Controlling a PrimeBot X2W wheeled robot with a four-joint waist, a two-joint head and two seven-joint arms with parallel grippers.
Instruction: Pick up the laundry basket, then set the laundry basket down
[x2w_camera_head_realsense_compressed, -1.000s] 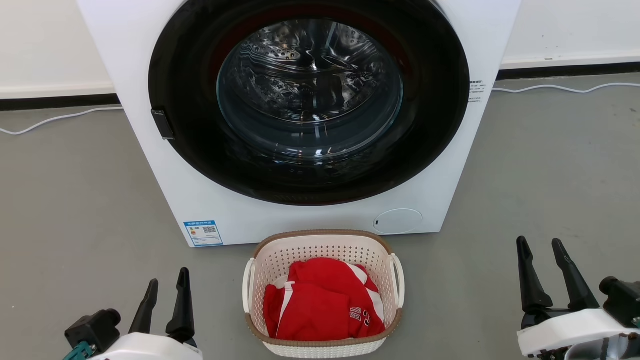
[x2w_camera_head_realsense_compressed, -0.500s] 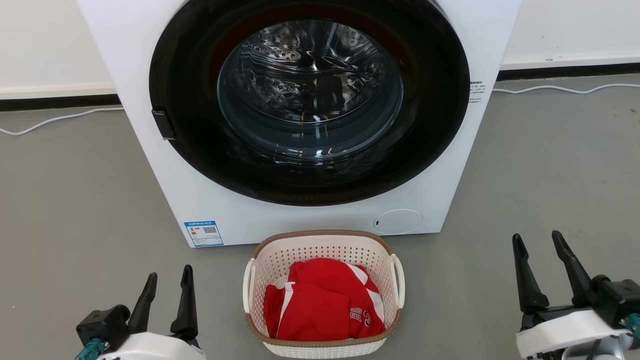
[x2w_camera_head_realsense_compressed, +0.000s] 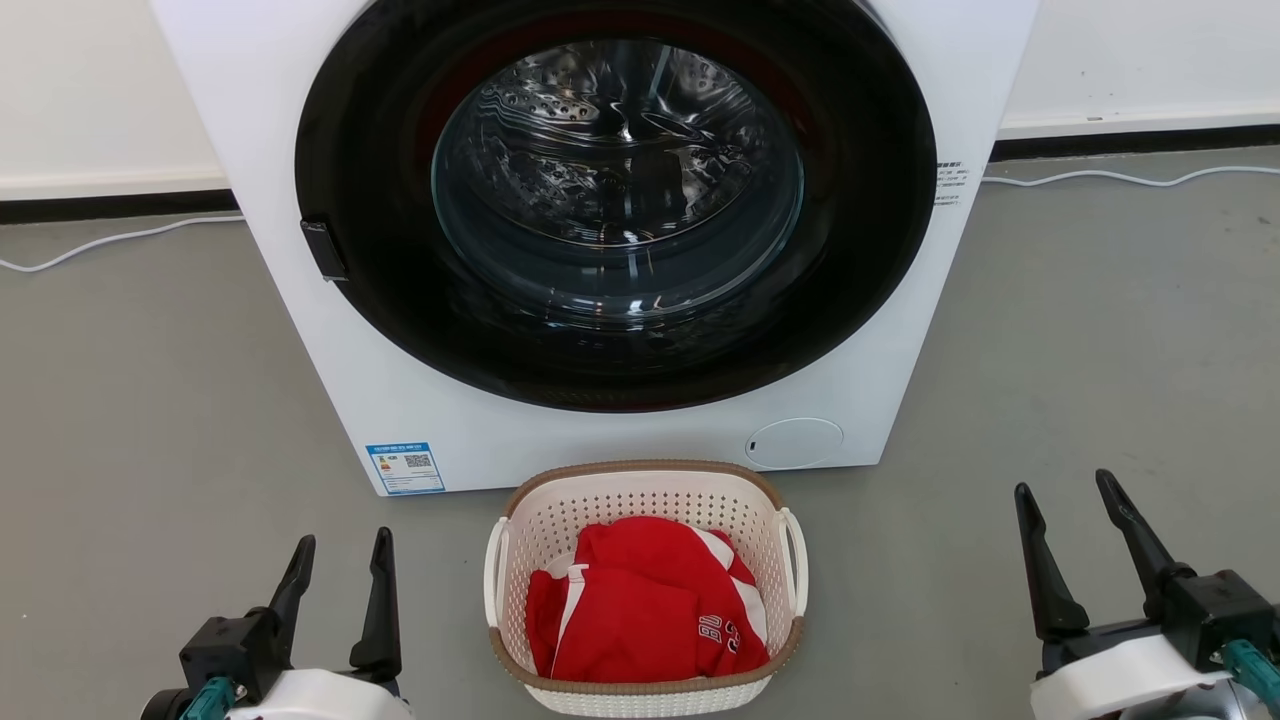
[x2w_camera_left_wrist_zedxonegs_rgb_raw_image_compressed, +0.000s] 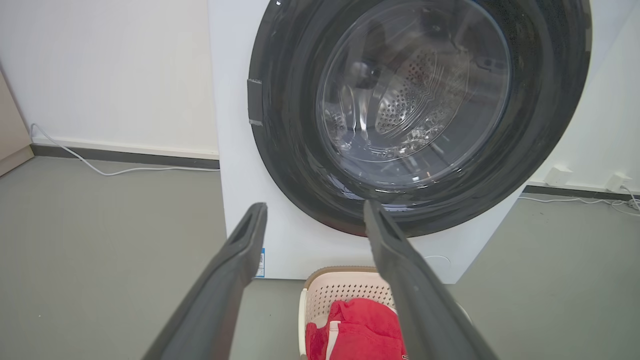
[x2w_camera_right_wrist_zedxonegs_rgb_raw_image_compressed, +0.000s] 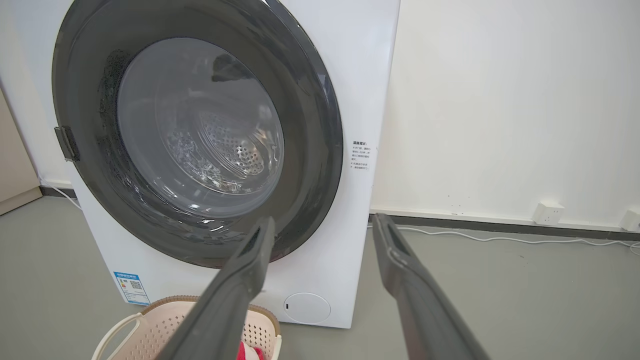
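**Mia:** Where is the laundry basket?

**Tom:** It sits on the grey floor, between the left hand and the right hand. It is well apart from both.

**Mia:** Are the hands holding it?

**Tom:** No. The left hand is spread open and grips nothing. The right hand is spread open too.

**Mia:** What is in the basket?

**Tom:** A red cloth with white stripes.

**Mia:** What is past the hands?

**Tom:** A big white washing machine with a round dark door. The basket is just in front of it.
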